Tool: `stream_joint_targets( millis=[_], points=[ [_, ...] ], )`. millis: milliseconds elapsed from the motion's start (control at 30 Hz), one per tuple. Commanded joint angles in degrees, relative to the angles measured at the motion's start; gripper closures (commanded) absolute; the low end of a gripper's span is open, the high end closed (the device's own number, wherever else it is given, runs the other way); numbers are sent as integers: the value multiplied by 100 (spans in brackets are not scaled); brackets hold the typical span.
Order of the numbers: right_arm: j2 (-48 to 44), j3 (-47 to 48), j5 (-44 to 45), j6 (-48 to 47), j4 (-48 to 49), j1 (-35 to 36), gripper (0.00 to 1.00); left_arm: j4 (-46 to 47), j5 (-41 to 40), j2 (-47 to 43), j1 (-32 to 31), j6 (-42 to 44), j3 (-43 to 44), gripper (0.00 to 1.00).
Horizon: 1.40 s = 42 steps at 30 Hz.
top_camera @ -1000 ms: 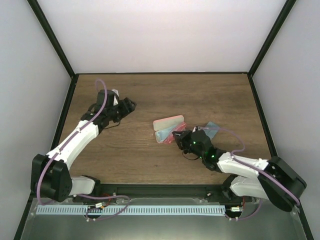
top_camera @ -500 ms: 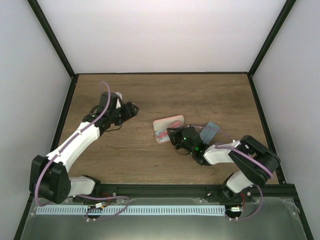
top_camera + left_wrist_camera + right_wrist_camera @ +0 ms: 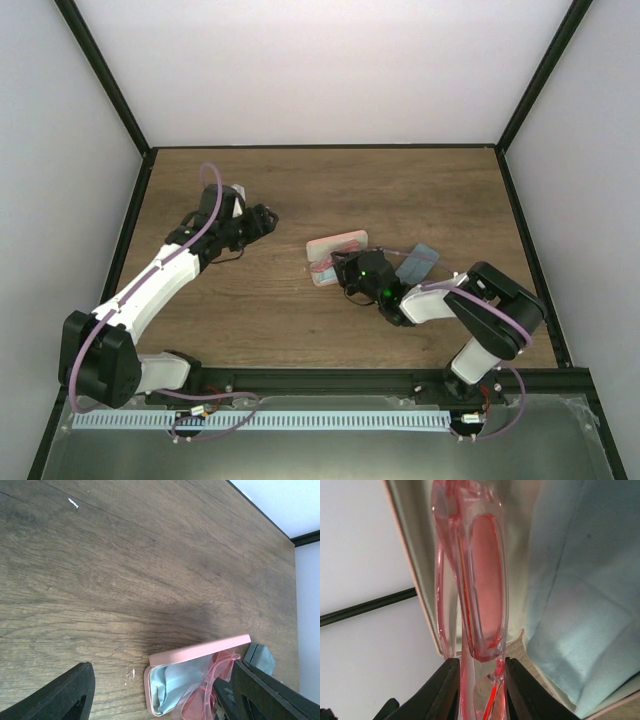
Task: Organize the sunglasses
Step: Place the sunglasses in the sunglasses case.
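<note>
1. Near the middle of the counter, slightly toward its right edge, an open pink case [image 3: 338, 243] lies with a light blue cloth [image 3: 172, 682] inside it.
2. Right gripper [image 3: 481, 665]: its fingers pinch the frame of the reddish-pink sunglasses [image 3: 485, 575]. The pair is held on edge at the mouth of the open case. Whether it touches the cloth cannot be told.
3. Left gripper [image 3: 265, 217]: fingers spread, holding nothing. It is positioned toward the left edge, well apart from the case.
4. Grey-blue oblong object [image 3: 418, 262]: lies near the case, on the side of the right edge.
</note>
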Motion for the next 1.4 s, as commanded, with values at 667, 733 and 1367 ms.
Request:
stream_joint_targets(
  millis=[667,733,1367],
  points=[
    [-493,742,-3,-506,-2410,46,38,148,11,-83,-42,20,-67,24],
    [-673,860,24,-654,-2869,91,37,212,30,-62,-44,-27,-81,24],
    [-2897,1314,-713,-3693,-6528,-2236,90,376,100,1316,-1530,-134,-103,67]
  ],
)
